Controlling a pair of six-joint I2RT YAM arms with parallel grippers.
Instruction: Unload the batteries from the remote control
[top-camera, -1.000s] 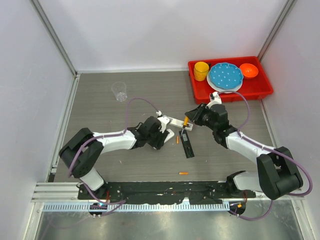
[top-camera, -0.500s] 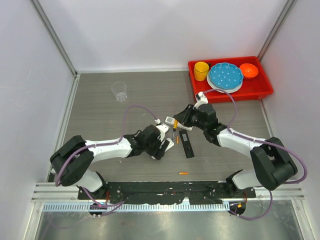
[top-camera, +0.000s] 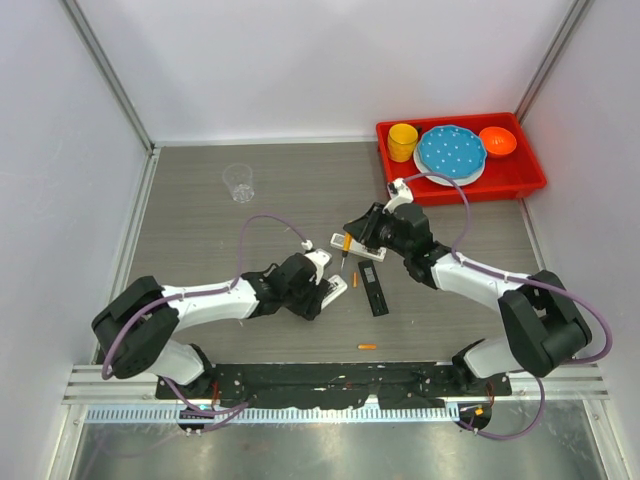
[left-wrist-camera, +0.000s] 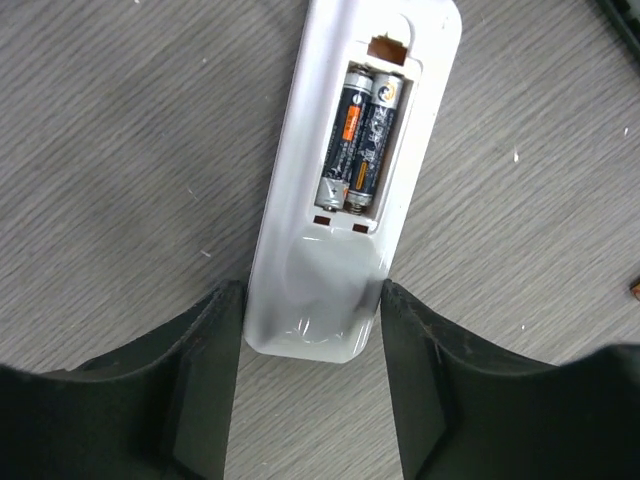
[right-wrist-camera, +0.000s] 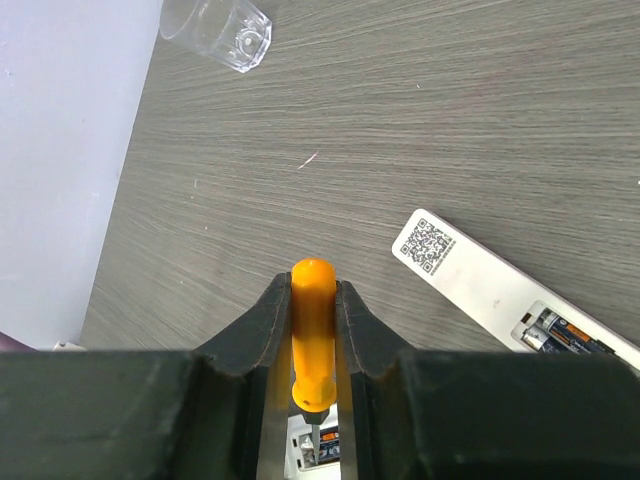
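Two white remote controls lie open side up. One remote (left-wrist-camera: 345, 250) (top-camera: 334, 288) holds two dark batteries (left-wrist-camera: 360, 135) in its open bay. My left gripper (left-wrist-camera: 312, 300) (top-camera: 322, 290) is open, its fingers (left-wrist-camera: 210, 370) close on either side of that remote's near end. My right gripper (right-wrist-camera: 313, 290) (top-camera: 352, 238) is shut on an orange-handled pointed tool (right-wrist-camera: 313, 340). The tool's tip points down at the battery bay of the remote at my left gripper. An orange battery (top-camera: 367, 346) lies loose near the front edge.
A black oblong piece (top-camera: 372, 288) lies beside the remotes. A clear cup (top-camera: 238, 182) stands at the back left. A red tray (top-camera: 530, 182) at the back right holds a yellow cup, a blue plate and an orange bowl.
My left gripper has pulled back toward the near edge, and a white remote now lies at its fingers. My right gripper has carried the orange tool leftward toward that remote.
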